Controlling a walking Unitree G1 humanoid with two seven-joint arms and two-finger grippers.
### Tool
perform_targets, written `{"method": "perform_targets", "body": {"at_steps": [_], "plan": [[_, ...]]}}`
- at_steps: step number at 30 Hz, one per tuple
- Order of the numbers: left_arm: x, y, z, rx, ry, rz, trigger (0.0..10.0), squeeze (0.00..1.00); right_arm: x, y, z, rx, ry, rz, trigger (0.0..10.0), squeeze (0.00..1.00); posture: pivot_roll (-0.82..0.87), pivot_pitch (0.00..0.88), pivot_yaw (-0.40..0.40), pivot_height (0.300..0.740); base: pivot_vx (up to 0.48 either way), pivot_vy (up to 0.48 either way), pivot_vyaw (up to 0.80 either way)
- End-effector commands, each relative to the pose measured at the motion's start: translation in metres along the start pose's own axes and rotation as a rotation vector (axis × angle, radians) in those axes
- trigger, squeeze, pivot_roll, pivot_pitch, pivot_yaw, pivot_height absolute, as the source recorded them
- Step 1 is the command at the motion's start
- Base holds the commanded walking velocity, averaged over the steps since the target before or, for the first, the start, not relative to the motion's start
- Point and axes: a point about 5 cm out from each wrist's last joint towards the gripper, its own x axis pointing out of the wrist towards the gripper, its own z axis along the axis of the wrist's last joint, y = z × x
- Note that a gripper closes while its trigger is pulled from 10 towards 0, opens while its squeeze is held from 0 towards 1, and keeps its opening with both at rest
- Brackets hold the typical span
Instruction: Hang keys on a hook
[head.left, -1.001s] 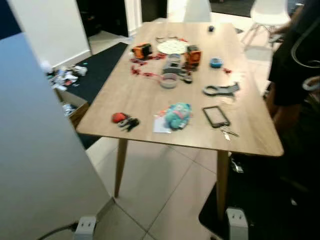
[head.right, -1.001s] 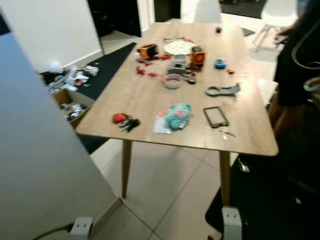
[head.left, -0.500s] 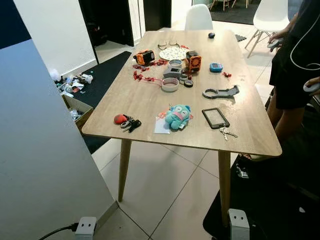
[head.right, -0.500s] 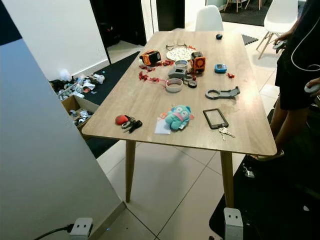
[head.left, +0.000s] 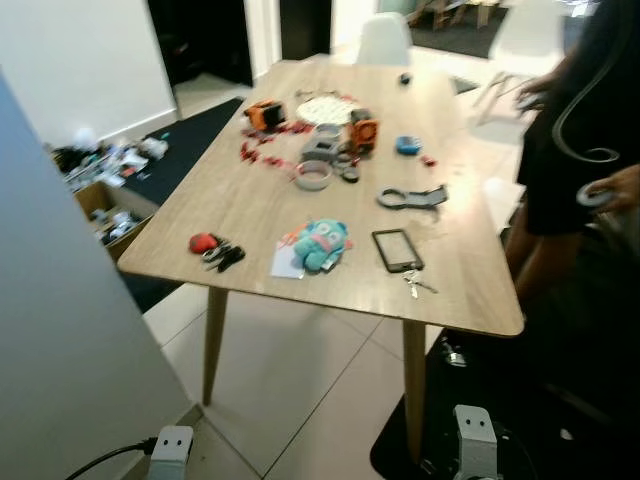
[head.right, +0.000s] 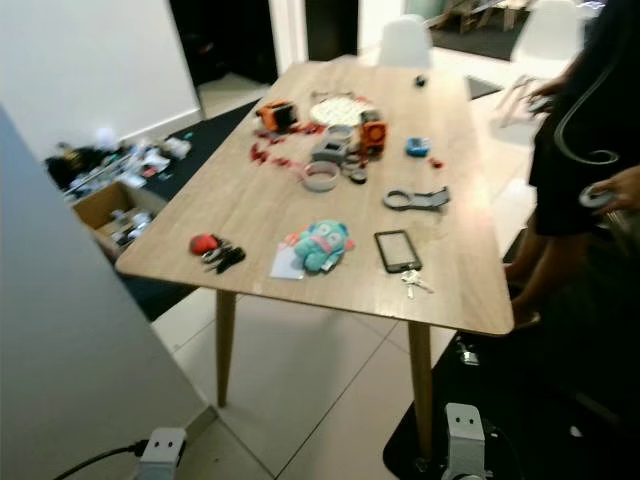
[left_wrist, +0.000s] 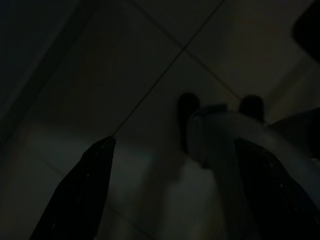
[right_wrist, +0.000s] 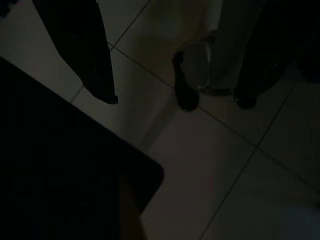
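A bunch of keys with a red fob (head.left: 214, 250) lies near the front left corner of the wooden table (head.left: 250, 205). A smaller silver key set (head.left: 416, 285) lies near the front right edge, just in front of a black phone (head.left: 397, 250). Both arms hang low over the tiled floor. In the left wrist view my left gripper (left_wrist: 175, 141) is open with nothing between its fingers. In the right wrist view my right gripper (right_wrist: 179, 102) is open as well, above the edge of a dark mat (right_wrist: 60, 170).
A teal plush toy (head.left: 318, 243), tape rolls, orange gadgets and a plate crowd the table. A person (head.left: 575, 130) stands at its right side. A pale wall panel (head.left: 60, 330) rises close on my left. A cluttered cardboard box (head.left: 105, 215) and black rug lie beyond.
The whole picture has shifted left and blurred, so the camera has moved. The things on the table lie as before.
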Motion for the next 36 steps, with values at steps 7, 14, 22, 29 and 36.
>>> {"method": "perform_targets", "body": {"at_steps": [7, 14, 22, 29, 36], "plan": [[-0.0011, 0.0027, -0.0031, -0.005, 0.007, -0.001, 10.0, 0.0, 0.0, 0.0031, -0.0042, -0.003, 0.018, 0.007, 10.0, 0.0, -0.06, 0.003, 0.039, 0.74, 0.0, 0.0, 0.0], [-0.0007, 0.0006, -0.0037, -0.005, 0.012, -0.013, 10.0, 0.0, 0.0002, 0.004, -0.0039, 0.002, 0.017, 0.009, 10.0, 0.0, -0.06, 0.006, 0.04, 0.74, 0.0, -0.459, 0.0], [-0.001, 0.0024, -0.0037, 0.003, 0.014, 0.0, 10.0, 0.0, 0.0006, 0.0052, -0.0027, 0.002, 0.013, 0.011, 10.0, 0.0, -0.06, 0.004, 0.044, 0.74, 0.0, 0.0, 0.0], [-0.0008, 0.0025, -0.0021, 0.006, 0.012, -0.001, 10.0, 0.0, 0.0009, 0.0065, -0.0012, 0.016, 0.004, 0.022, 10.0, 0.0, -0.06, 0.005, 0.045, 0.74, 0.0, 0.0, 0.47], [-0.0005, 0.0012, -0.0018, 0.01, 0.013, -0.005, 10.0, 0.0, 0.0008, 0.007, -0.002, 0.019, 0.005, 0.026, 10.0, 0.0, -0.07, 0.006, 0.048, 0.74, 0.0, 0.0, 0.79]]}}
